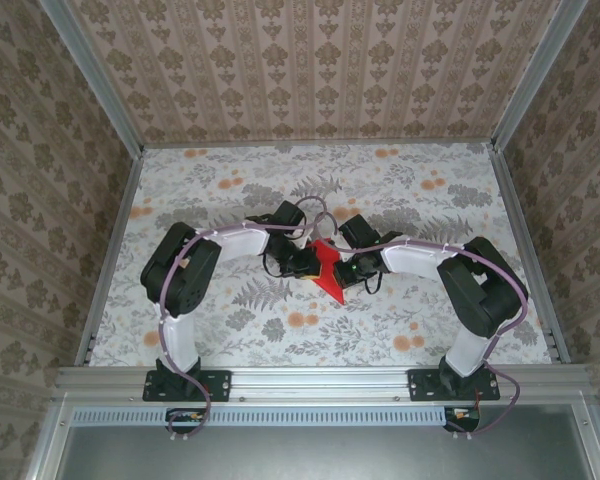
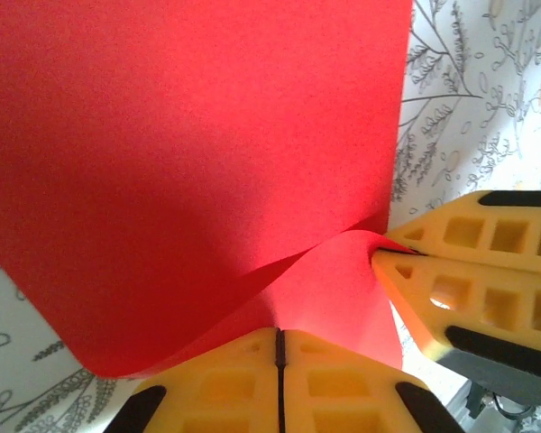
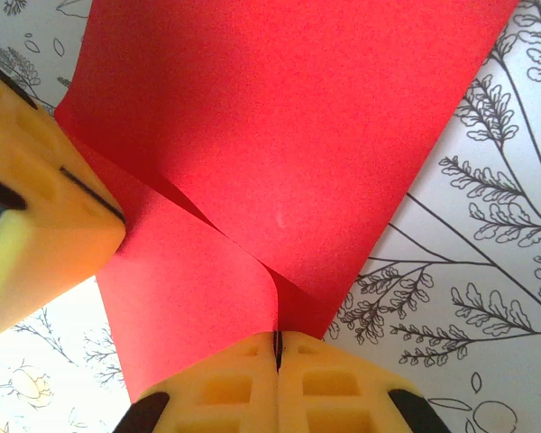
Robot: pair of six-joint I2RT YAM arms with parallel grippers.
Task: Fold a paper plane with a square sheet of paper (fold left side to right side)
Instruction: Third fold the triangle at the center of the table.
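Left gripper point(image 2: 279, 336) and right gripper point(image 3: 277, 338) both clamped on the square sheet of paper point(image 1: 328, 272).
We see each pair of yellow fingers pressed together with the red sheet pinched between them, and the two grips sit just beside each other. The paper bows and curls over itself where the grips meet. We locate the sheet near the middle of the floral tablecloth point(image 1: 230, 190), between the two wrists.

Bright, even light (perhaps from overhead) leaves a soft shadow across the square sheet of paper point(image 2: 135, 207).
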